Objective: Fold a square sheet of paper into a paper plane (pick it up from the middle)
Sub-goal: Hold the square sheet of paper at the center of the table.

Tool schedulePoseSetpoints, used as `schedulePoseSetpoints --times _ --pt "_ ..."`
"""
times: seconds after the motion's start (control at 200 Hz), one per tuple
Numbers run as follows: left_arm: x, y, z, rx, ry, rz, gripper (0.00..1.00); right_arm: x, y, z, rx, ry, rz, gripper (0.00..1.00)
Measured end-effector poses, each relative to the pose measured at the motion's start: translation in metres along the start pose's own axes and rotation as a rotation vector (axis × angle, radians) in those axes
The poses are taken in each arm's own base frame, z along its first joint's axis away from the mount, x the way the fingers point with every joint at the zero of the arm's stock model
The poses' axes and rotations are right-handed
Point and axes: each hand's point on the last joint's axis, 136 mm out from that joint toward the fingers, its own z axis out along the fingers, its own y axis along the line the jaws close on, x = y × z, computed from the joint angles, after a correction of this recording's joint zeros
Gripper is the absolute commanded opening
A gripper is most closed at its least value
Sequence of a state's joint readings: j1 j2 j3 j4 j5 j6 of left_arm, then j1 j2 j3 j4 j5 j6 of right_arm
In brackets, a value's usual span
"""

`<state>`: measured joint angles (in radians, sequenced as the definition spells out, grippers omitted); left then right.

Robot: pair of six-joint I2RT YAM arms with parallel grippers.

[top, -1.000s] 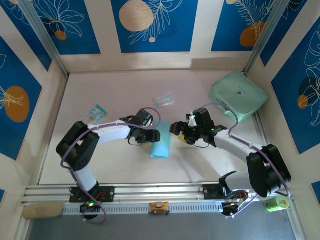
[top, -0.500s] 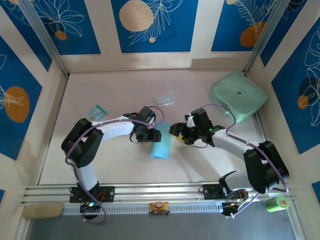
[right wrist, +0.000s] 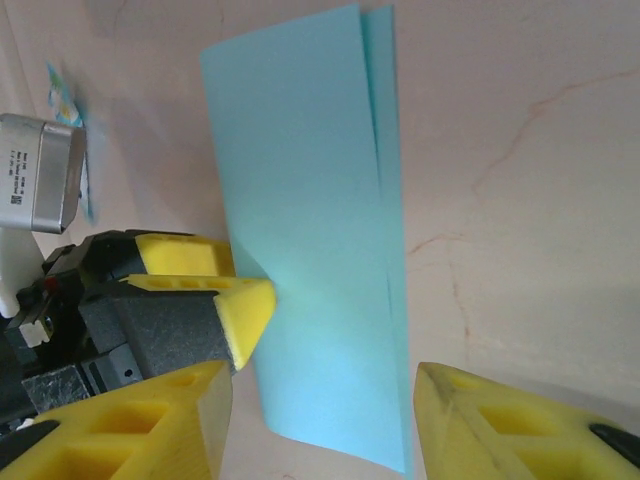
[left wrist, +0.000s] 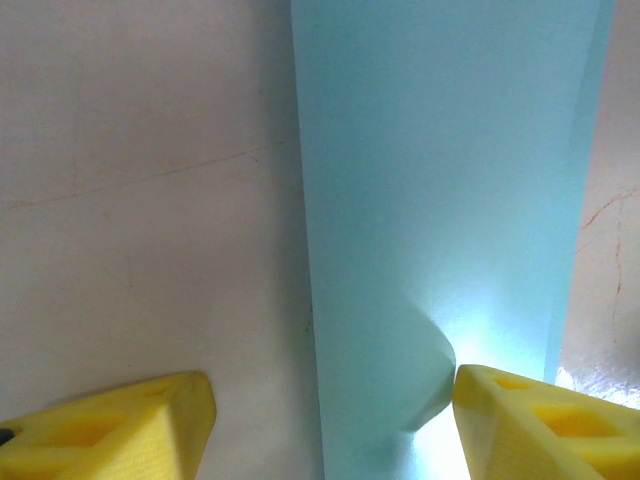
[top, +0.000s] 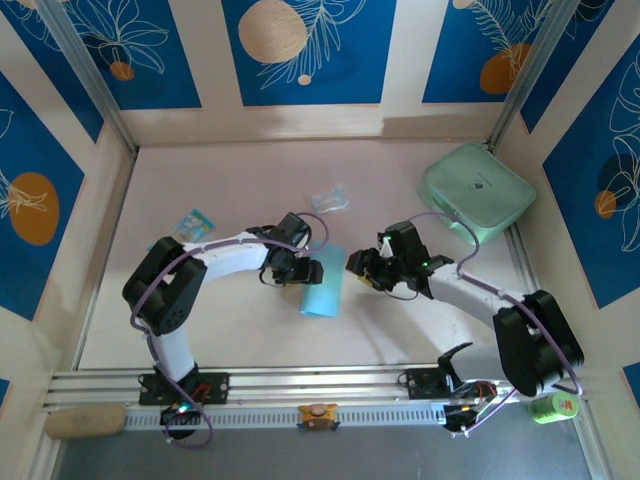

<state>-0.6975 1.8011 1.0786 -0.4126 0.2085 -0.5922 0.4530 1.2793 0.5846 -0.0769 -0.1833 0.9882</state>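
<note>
The square sheet of paper (top: 321, 292) is light blue and lies flat on the table, folded in half into a long rectangle (right wrist: 310, 200), not the shape of a paper plane. My left gripper (top: 305, 271) stands open at the sheet's left long edge. In the left wrist view one of its fingertips (left wrist: 520, 420) is over the paper (left wrist: 440, 200), and the other rests on bare table. My right gripper (top: 358, 268) hovers open just right of the sheet. Its yellow fingers (right wrist: 500, 430) point toward the paper, with the left gripper's fingers (right wrist: 245, 300) beside them.
A mint-green case (top: 477, 190) sits at the back right. A clear crumpled wrapper (top: 329, 199) lies behind the paper and a small blue-and-white packet (top: 193, 224) to the left. Patterned walls close in three sides.
The right gripper's jaws have narrowed and it has shifted slightly right and nearer. The left arm's elbow swung right while its gripper stayed at the paper's edge. The paper has not moved.
</note>
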Motion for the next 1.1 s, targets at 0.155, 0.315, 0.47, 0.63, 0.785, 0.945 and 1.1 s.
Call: schedulePoseSetpoints --times 0.155,0.315,0.47,0.63,0.785,0.945,1.1 --pt "0.0 0.0 0.0 0.0 0.0 0.0 0.67 -0.006 0.0 -0.004 -0.014 -0.02 0.016 0.36" --pt "0.0 0.0 0.0 0.0 0.001 0.004 0.67 0.005 0.005 0.012 -0.015 0.048 0.004 0.24" --pt "0.0 0.0 0.001 -0.011 0.019 0.027 0.67 0.015 0.007 0.032 0.004 0.116 0.0 0.2" --pt "0.002 0.001 0.002 -0.019 0.033 0.045 0.68 0.017 0.008 0.042 0.004 0.144 0.0 0.17" --pt "0.001 0.001 0.002 -0.019 0.034 0.042 0.68 0.02 0.008 0.051 0.005 0.169 0.0 0.1" --pt "0.001 0.001 0.002 -0.02 0.035 0.039 0.68 0.024 0.01 0.063 0.008 0.199 -0.004 0.04" --pt "0.001 0.001 0.002 -0.02 0.035 0.033 0.68 0.023 0.009 0.075 0.023 0.213 -0.011 0.0"
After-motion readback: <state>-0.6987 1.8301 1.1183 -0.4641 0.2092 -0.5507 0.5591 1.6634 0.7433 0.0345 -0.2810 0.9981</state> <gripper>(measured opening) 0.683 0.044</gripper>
